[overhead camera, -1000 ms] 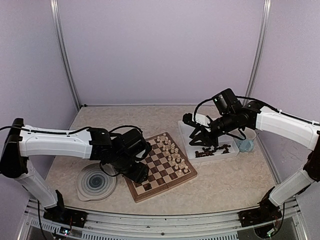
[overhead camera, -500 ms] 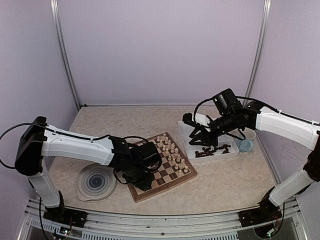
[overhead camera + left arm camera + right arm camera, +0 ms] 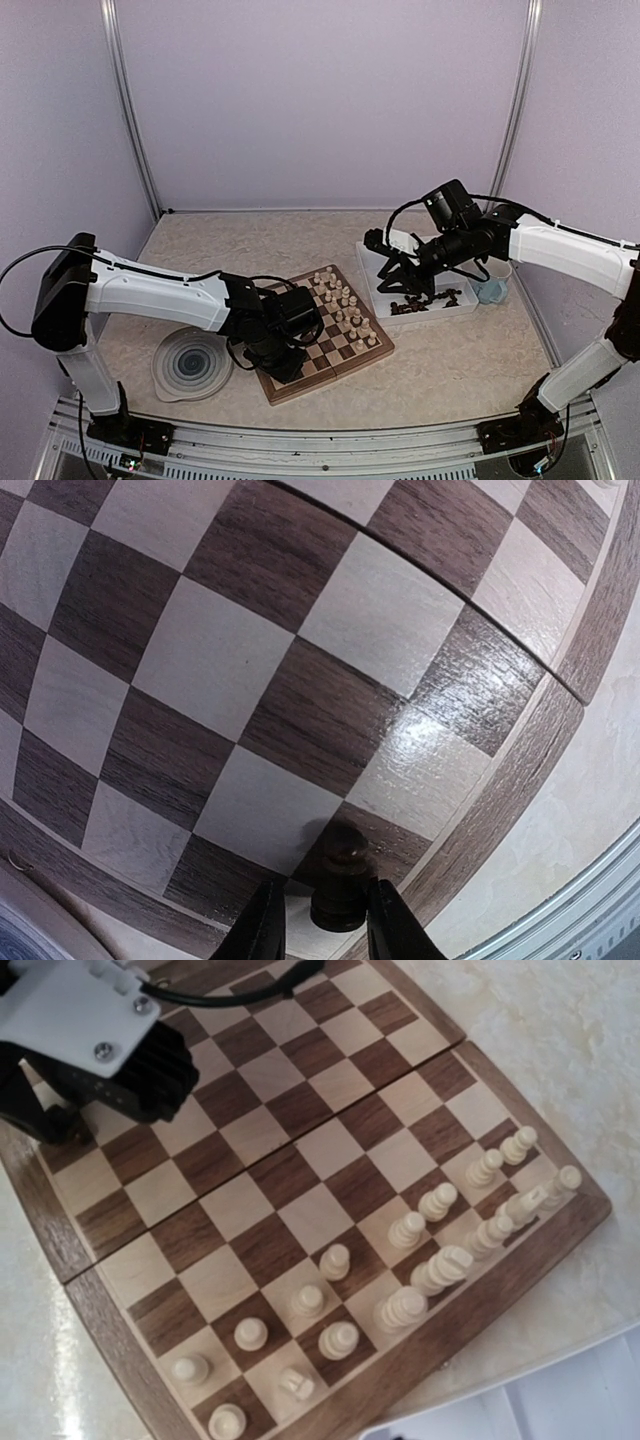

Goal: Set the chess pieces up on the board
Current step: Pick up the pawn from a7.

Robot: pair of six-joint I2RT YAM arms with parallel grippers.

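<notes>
**Left jaws close in on a dark piece at the board's corner**

The left gripper (image 3: 325, 892) is down low at the near corner of the board (image 3: 300, 680). Its jaws have narrowed sharply in the last second: wide a moment ago, now hugging a single dark piece (image 3: 340, 865) upright at the corner. One finger touches it, the other shows a sliver of gap at the base, so I cannot tell whether it is truly gripped. The arm has also shifted nearer this corner. Across the table the right gripper (image 3: 398, 282) hangs over the white tray (image 3: 462, 302) just where it was, its jaws unreadable from here. The cream pieces (image 3: 430, 1280) line the far side in two rows. The dark side is bare apart from this one. My read is that a corner piece is being seated or straightened, with nearly the whole dark set left to place
</notes>
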